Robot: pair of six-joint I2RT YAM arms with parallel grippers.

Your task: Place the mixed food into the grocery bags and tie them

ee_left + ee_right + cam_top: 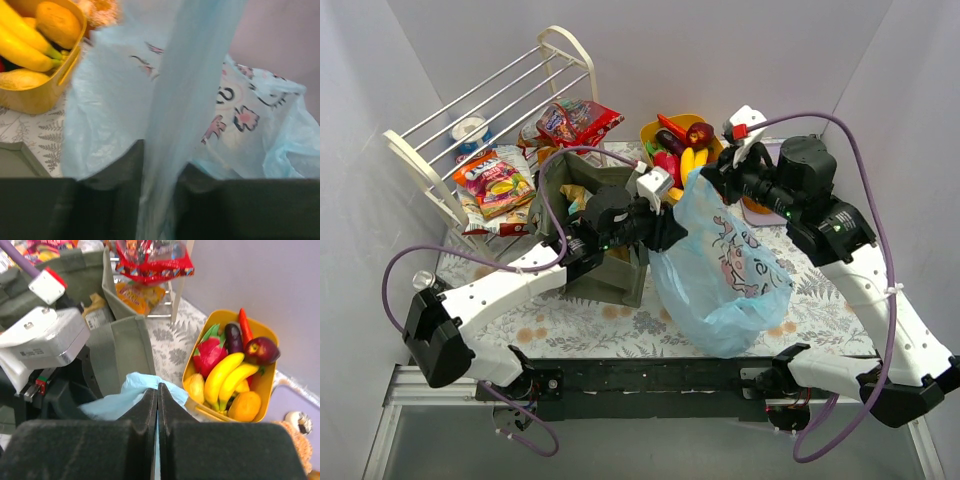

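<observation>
The light-blue plastic bag (725, 270) with cartoon print stands in the middle of the table. My left gripper (672, 232) is slightly open around a stretched strip of it (180, 100) at its left rim. My right gripper (712, 180) is shut on the bag's top edge (135, 390). The olive-green tote (605, 240) stands left of the bag, under my left arm, with packets inside. Toy fruit, with yellow bananas (225, 377), an orange (244, 406) and a purple eggplant (233, 335), lies in the yellow tub (672, 150). Snack packets (498, 182) lie on the rack.
A white wire rack (490, 120) stands at the back left, a red packet (582, 120) on it. A purple tray (295, 405) with a small thing lies right of the tub. White walls close in the left, back and right.
</observation>
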